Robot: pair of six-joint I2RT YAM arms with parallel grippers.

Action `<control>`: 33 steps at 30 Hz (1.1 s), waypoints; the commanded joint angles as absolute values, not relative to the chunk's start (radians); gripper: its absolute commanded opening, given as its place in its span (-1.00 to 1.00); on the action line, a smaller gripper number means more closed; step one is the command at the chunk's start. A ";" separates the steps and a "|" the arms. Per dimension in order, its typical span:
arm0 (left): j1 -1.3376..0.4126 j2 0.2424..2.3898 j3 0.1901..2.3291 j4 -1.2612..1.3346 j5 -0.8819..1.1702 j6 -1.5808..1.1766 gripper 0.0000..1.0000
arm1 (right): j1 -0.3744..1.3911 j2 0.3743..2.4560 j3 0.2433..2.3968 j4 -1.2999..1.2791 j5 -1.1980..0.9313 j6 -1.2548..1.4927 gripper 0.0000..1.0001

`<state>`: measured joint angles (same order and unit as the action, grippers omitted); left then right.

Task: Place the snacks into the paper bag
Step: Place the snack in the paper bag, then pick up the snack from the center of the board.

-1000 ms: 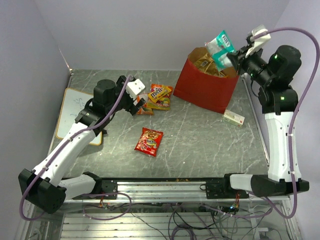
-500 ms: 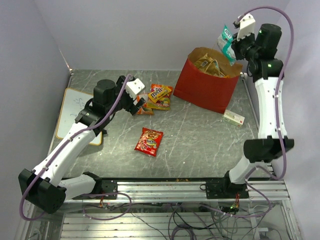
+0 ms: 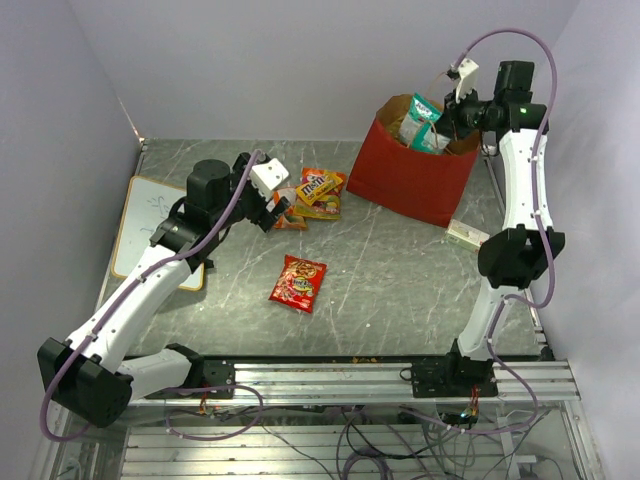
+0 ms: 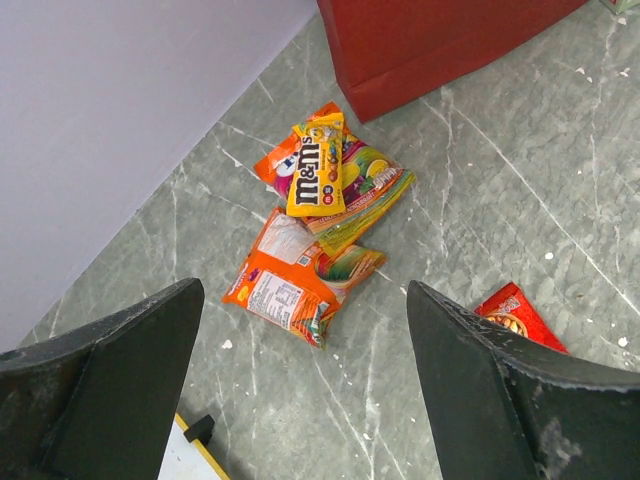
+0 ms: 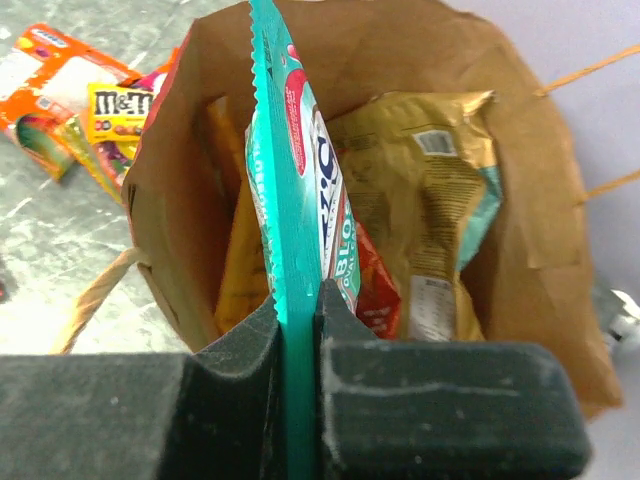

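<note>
Teal pack (image 5: 288, 170) gripped at the mouth of the paper bag (image 5: 170, 190).
The right gripper (image 5: 297, 312) clenches the teal pack edge-on, its far end among packets (image 5: 430, 200) inside the paper bag. The left gripper (image 4: 300, 300) hangs spread wide, empty, above candy packs (image 4: 316, 180) on the table (image 4: 520, 180).
</note>
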<state>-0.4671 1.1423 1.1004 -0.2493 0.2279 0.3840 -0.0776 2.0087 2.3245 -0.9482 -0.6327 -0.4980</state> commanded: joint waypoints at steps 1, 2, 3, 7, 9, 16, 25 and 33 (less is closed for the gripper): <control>-0.456 1.124 1.089 -0.210 0.268 0.372 0.86 | -0.097 2.073 2.359 -0.988 -0.798 -0.493 -0.99; -0.454 1.124 1.089 -0.210 0.273 0.372 0.86 | -0.098 2.088 2.357 -0.983 -0.808 -0.481 -0.95; -0.453 1.123 1.090 -0.209 0.278 0.370 0.86 | -0.097 2.104 2.355 -0.978 -0.814 -0.471 -0.91; -0.449 1.124 1.091 -0.214 0.295 0.370 0.86 | -0.097 2.161 2.373 -0.980 -0.821 -0.442 -0.75; -0.448 1.124 1.089 -0.215 0.297 0.371 0.86 | -0.097 2.173 2.379 -0.976 -0.820 -0.438 -0.65; -0.444 1.127 1.080 -0.208 0.296 0.373 0.86 | -0.098 2.116 2.362 -0.939 -0.781 -0.434 0.30; -0.441 1.175 1.062 -0.147 0.204 0.269 0.88 | -0.112 1.849 2.162 -0.721 -0.504 -0.347 0.60; -0.356 1.386 1.220 -0.292 0.172 0.162 0.84 | -0.112 1.480 1.775 -0.524 -0.396 -0.318 0.62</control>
<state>-0.4114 1.2930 1.1145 -0.2184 0.1898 0.2523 -0.1066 1.6081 1.9129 -0.6384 -0.4583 -0.3511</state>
